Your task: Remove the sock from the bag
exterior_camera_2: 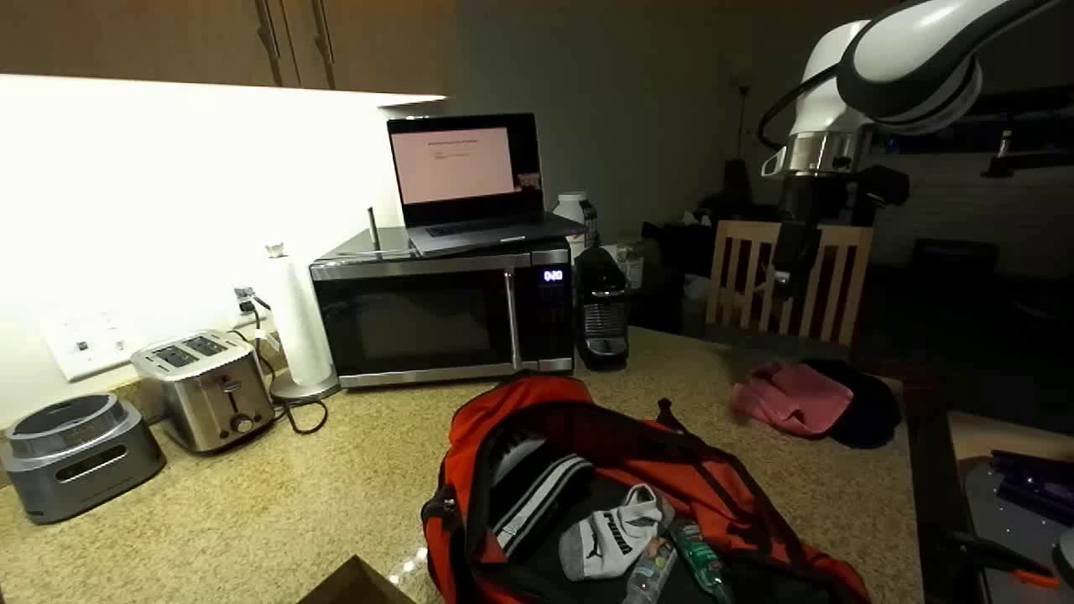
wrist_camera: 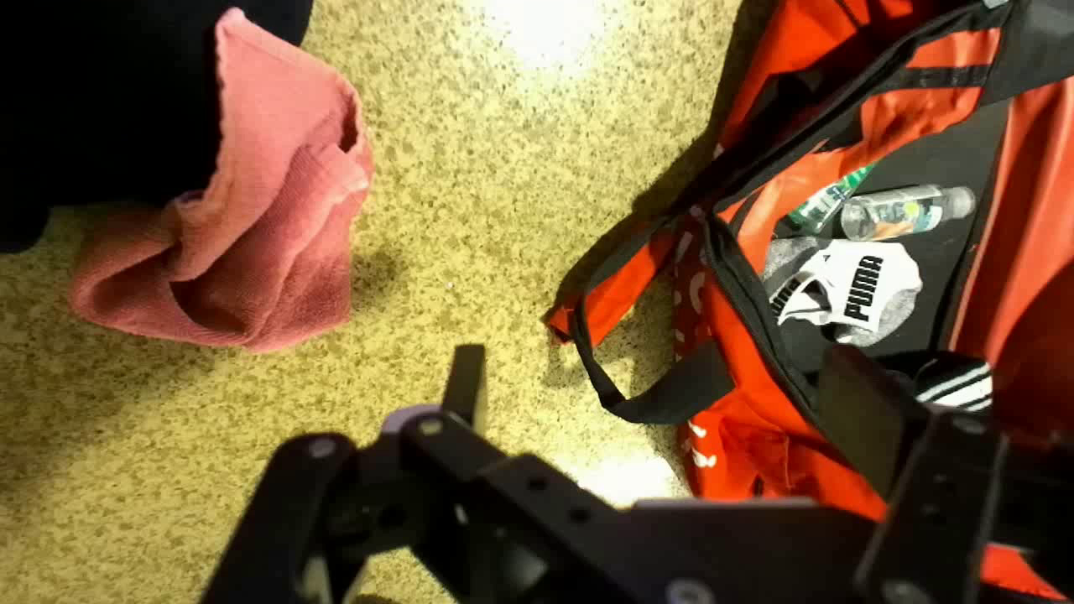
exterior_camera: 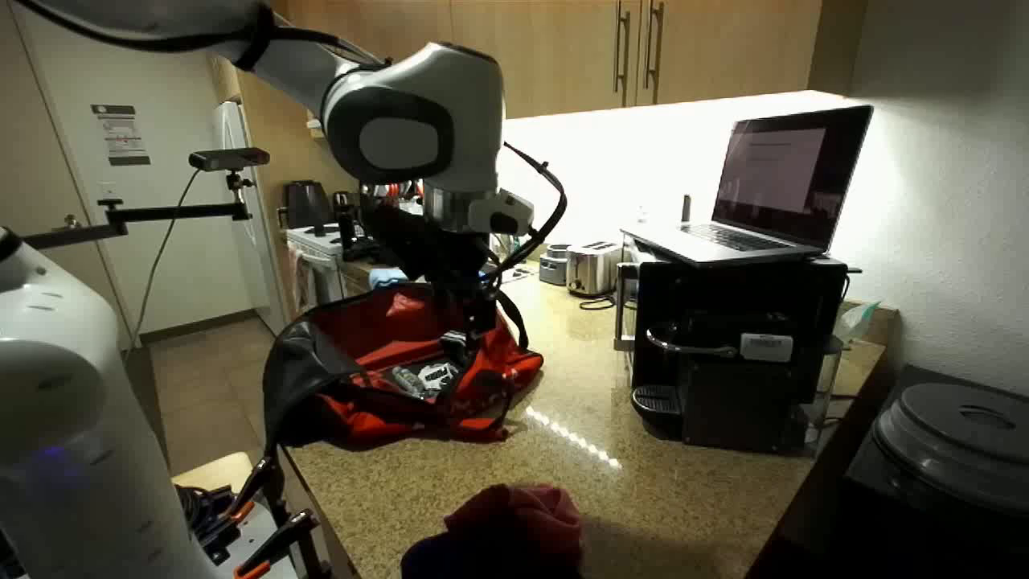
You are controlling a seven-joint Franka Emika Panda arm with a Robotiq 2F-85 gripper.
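A small sock of white and grey fabric, marked PUMA in black, is seen inside a large, soft red fabric bag with black trim and white marks. It is rested on the dark bag floor, beside a clear plastic bottle and a green plastic bottle, with a black-and-white striped fabric piece near. All are contained by slack walls, and since the mouth is spread upward, the sock is judged reachable from above. The bag is borne by a speckled tan stone countertop, presumably so that its floor is kept flat and steady.

The black two-fingered gripper is held pointing downward above the countertop, with its fingers set wide and nothing gripped between them. In the wrist view it is framed between a crumpled pink cloth and the bag. The wide spread is probably meant for the fingers to be passed around the sock. As the sock is not yet touched, an approach step is judged to be in hand; a sideways move over the mouth, then a descent, seems called for. A looped black fabric strap is seen jutting from the bag and could be snagged. A thin grey laptop is set on a black-and-steel microwave, presumably to be kept above the workspace.
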